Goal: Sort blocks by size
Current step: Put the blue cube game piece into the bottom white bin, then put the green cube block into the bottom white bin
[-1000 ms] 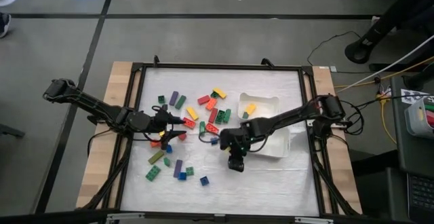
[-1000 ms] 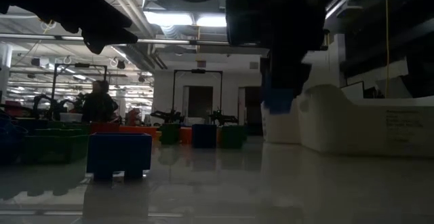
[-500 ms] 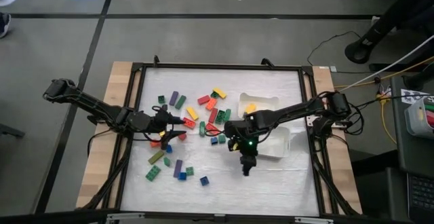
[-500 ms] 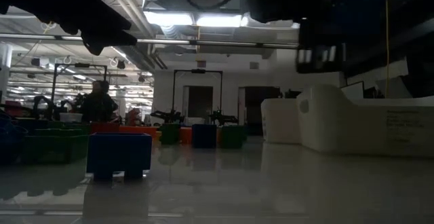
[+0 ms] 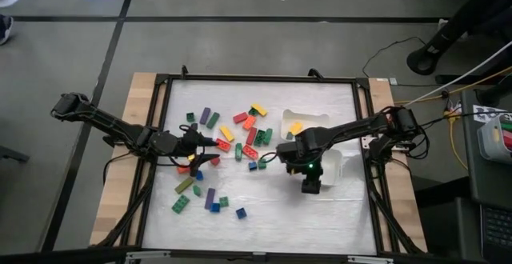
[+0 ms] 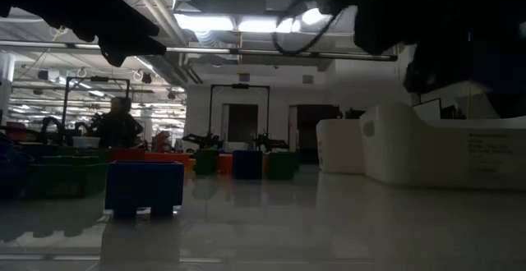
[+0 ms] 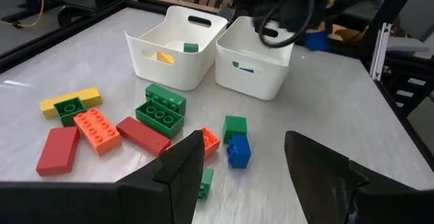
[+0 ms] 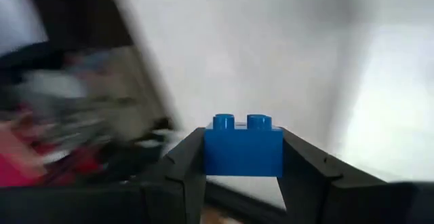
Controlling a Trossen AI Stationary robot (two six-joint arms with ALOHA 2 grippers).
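Note:
Many coloured blocks lie scattered on the white table between the arms, and a few more lie nearer the front. My right gripper hangs by the near left corner of the nearer white tray, shut on a small blue block. It also shows far off in the left wrist view, still with the blue block. My left gripper stands open above the left part of the pile. A small blue block and a green one lie just ahead of its fingers. My right gripper pinches the small blue block by its two end faces between its two fingers. The two-stud top is free between the fingers. The fingers slant down from the table's right side. The block is lifted clear of the table.
A second white tray stands behind the nearer one, with a yellow block and a green one inside. A black frame runs around the table. Bare table lies at the front right.
My right gripper has risen with the blue block and carried it toward the table's right edge, to the near corner of the nearer tray. It has tipped from pointing steeply down to a shallower slant. The block stays in the hold.

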